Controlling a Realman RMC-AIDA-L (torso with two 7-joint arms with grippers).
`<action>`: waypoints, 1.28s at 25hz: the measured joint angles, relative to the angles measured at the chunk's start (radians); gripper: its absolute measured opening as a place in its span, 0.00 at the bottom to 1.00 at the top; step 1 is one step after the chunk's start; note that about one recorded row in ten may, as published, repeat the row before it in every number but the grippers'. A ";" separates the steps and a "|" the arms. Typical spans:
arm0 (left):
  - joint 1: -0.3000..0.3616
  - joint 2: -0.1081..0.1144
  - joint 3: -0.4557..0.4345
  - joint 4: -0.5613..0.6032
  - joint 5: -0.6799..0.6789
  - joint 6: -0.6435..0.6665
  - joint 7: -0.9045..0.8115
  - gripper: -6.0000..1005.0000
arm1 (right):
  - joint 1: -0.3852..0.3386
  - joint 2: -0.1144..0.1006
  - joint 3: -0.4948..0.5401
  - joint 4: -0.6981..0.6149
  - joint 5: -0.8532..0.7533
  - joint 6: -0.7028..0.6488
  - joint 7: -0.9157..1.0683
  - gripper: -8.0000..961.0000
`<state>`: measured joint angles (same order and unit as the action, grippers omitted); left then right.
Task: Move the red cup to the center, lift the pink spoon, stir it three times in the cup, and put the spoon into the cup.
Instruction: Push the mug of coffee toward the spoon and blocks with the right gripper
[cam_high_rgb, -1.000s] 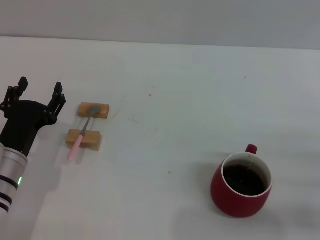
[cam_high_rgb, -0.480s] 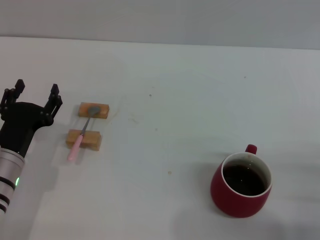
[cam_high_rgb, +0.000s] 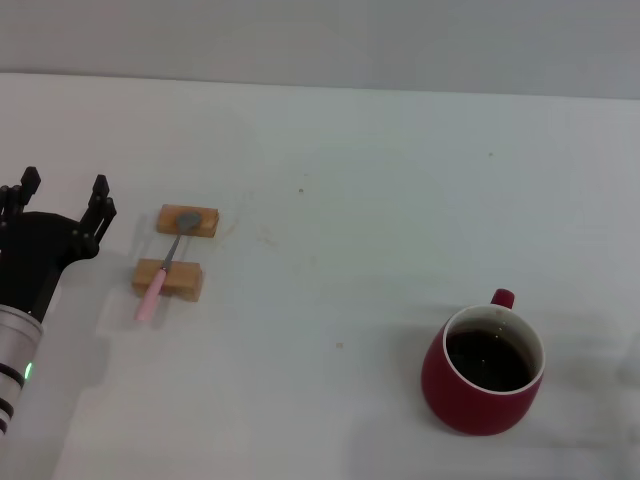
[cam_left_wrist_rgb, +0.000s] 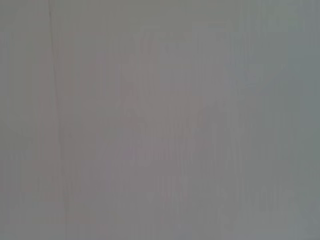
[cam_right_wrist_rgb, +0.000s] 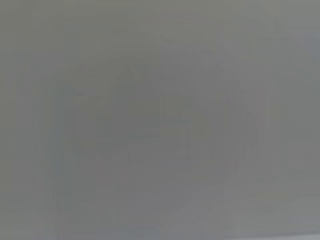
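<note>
The red cup (cam_high_rgb: 483, 371) stands upright on the white table at the front right, its handle pointing away from me, its inside dark. The pink spoon (cam_high_rgb: 165, 267) lies across two small tan wooden blocks (cam_high_rgb: 186, 220) at the left, grey bowl on the far block, pink handle sticking out toward me. My left gripper (cam_high_rgb: 62, 191) is open and empty, at the left edge, left of the spoon and apart from it. My right gripper is out of view. Both wrist views show only plain grey surface.
The white table (cam_high_rgb: 360, 200) stretches between the spoon and the cup, with a few tiny dark specks. A grey wall runs along the far edge.
My left gripper has drifted left and slightly toward me, away from the spoon. The cup and the spoon have not moved.
</note>
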<state>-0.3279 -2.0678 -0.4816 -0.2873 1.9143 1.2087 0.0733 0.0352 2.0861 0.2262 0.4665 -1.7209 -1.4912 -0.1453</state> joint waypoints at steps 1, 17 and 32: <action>0.001 0.000 0.000 0.000 0.000 0.000 0.001 0.80 | -0.005 0.001 -0.026 0.004 0.000 0.000 -0.001 0.03; 0.006 0.000 -0.002 0.002 0.000 -0.023 0.005 0.80 | -0.074 0.006 -0.183 0.034 0.004 -0.001 -0.005 0.01; -0.003 0.000 -0.002 0.002 0.000 -0.043 0.005 0.80 | -0.053 0.006 -0.254 0.071 0.001 0.087 -0.005 0.01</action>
<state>-0.3313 -2.0678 -0.4833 -0.2853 1.9145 1.1657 0.0783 -0.0178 2.0919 -0.0280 0.5377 -1.7195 -1.4043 -0.1504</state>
